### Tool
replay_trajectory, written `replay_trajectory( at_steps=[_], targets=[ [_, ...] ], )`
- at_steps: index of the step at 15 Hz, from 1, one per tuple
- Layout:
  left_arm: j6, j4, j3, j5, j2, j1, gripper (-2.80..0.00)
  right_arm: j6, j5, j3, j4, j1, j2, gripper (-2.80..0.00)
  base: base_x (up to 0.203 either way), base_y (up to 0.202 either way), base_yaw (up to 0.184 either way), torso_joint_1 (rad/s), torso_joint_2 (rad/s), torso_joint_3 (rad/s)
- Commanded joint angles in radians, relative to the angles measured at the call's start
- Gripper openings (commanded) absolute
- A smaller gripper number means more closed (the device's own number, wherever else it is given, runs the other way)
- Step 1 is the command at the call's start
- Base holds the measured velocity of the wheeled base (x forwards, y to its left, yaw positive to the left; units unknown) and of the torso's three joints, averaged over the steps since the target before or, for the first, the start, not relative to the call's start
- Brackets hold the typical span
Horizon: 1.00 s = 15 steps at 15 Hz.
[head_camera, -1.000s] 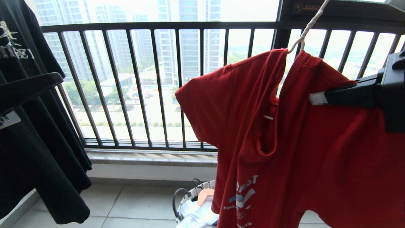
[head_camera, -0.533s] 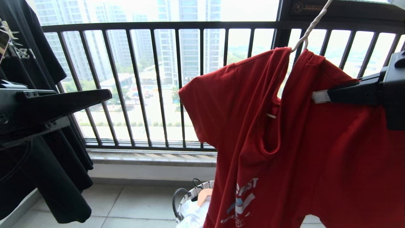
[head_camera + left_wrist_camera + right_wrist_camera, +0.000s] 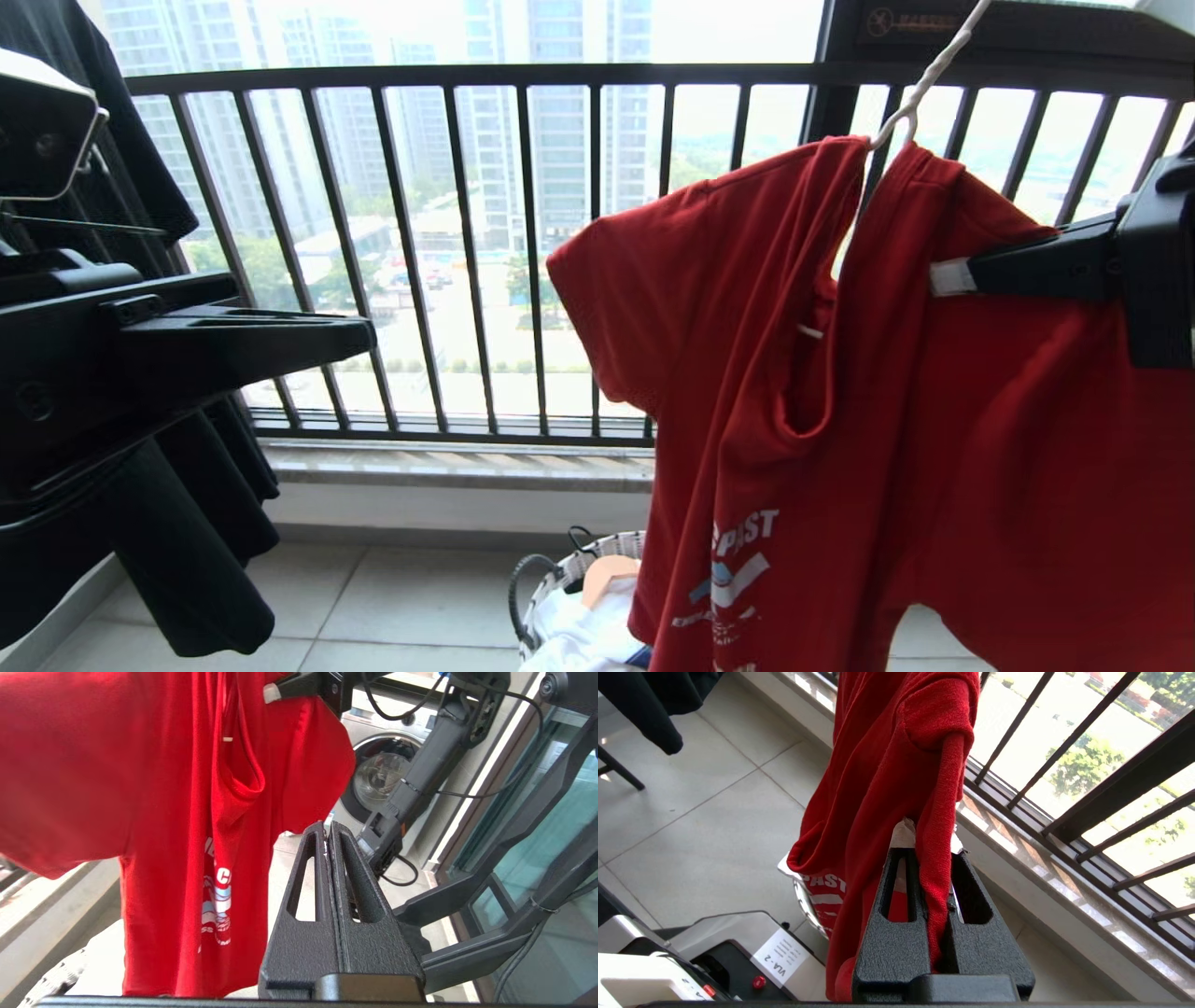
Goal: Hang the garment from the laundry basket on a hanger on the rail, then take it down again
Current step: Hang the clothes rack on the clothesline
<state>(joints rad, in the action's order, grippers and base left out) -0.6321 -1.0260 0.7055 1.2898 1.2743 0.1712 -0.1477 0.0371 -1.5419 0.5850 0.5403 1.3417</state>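
Red T-shirt [image 3: 868, 420] is hanging on the white wire hanger [image 3: 920, 84] in the right half of the head view, hanger neck running up and off the top edge right of centre. Rail not showing in any view. A bit of white wire is peeking out at the shirt's neck opening. White print is showing low on the shirt front.

Right gripper [image 3: 948, 278] is coming in from the right edge of the head view, level, fingers clamped on a fold of the red T-shirt near its shoulder; right wrist view shows the red cloth pinched between the two black fingers [image 3: 901, 933].

Left gripper [image 3: 359, 336] is sitting at mid left of the head view, pointing toward the shirt, well apart from it, holding nothing. Left wrist view shows its fingers [image 3: 308, 891] pressed together, empty.

Laundry basket [image 3: 541, 583] is sitting on the tiled floor at bottom centre, partly behind the shirt's hem, white cloth inside. Black T-shirt [image 3: 159, 523] is hanging at the left edge. Dark barred window railing [image 3: 467, 75] is running across the background. Washing machine [image 3: 378, 765] is showing in the left wrist view behind the shirt.
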Motion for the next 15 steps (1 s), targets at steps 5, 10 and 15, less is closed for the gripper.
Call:
replay_trajectory(
  at_steps=[5,10,15],
  targets=[
    [-0.006,0.207,0.065,0.233,-0.117,-0.268,-2.80,0.010,0.001,0.001,-0.007,-0.044,0.005,-2.80,0.000,0.000,0.000,0.000,0.00,0.000],
    [-0.001,0.212,0.064,0.240,-0.119,-0.282,-2.80,0.006,0.000,0.009,-0.005,-0.056,-0.028,-2.80,0.000,0.000,0.000,0.009,-0.03,-0.024],
    [-0.002,0.213,0.055,0.097,-0.071,-0.187,-2.80,0.005,-0.004,0.028,-0.005,-0.054,-0.044,-2.80,0.000,0.000,0.000,0.109,-0.38,-0.281]
  ],
)
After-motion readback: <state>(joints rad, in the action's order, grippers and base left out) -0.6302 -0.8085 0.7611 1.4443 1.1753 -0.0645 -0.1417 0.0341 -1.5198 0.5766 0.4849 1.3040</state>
